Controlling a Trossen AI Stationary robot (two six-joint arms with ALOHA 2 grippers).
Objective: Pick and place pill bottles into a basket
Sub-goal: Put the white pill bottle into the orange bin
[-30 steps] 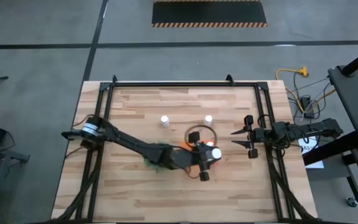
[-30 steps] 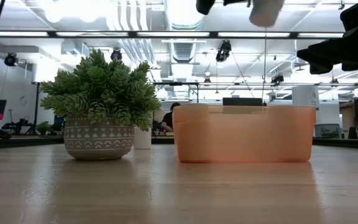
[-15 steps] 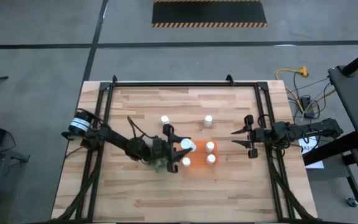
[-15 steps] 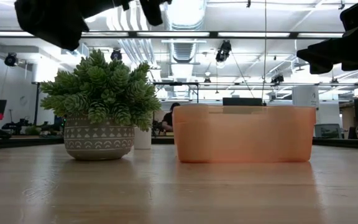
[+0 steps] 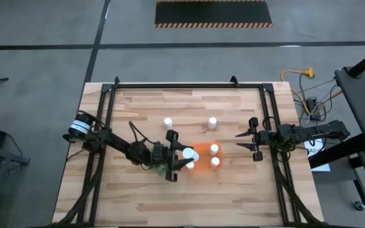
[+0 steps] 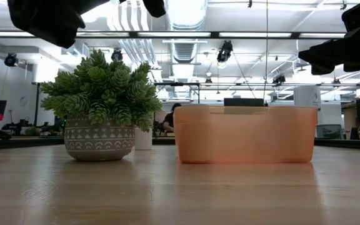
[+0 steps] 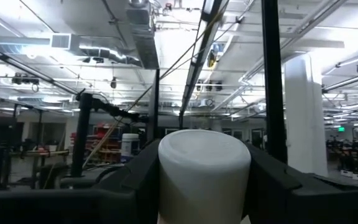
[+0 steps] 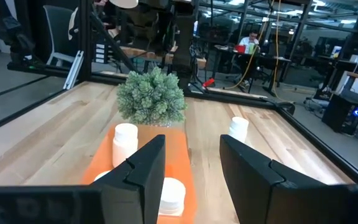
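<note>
The left gripper (image 5: 177, 156) pinches a pill bottle (image 7: 204, 175) between its fingers (image 7: 135, 177), raised over the left end of the orange basket (image 5: 203, 158). The right gripper (image 5: 253, 140) waits at the table's right, fingers spread. Three bottles stand in the basket; two (image 5: 168, 121) (image 5: 212, 121) stand on the table (image 5: 138, 196) farther back. One plant (image 6: 102, 103) sits left of the basket.

Orange basket (image 5: 201, 158) sits mid-counter, holding upright white bottles (image 5: 214, 149). One bottle (image 5: 187, 153) is gripped at its 9 o'clock edge; two bottles (image 5: 168, 121) stand at 12 o'clock.
</note>
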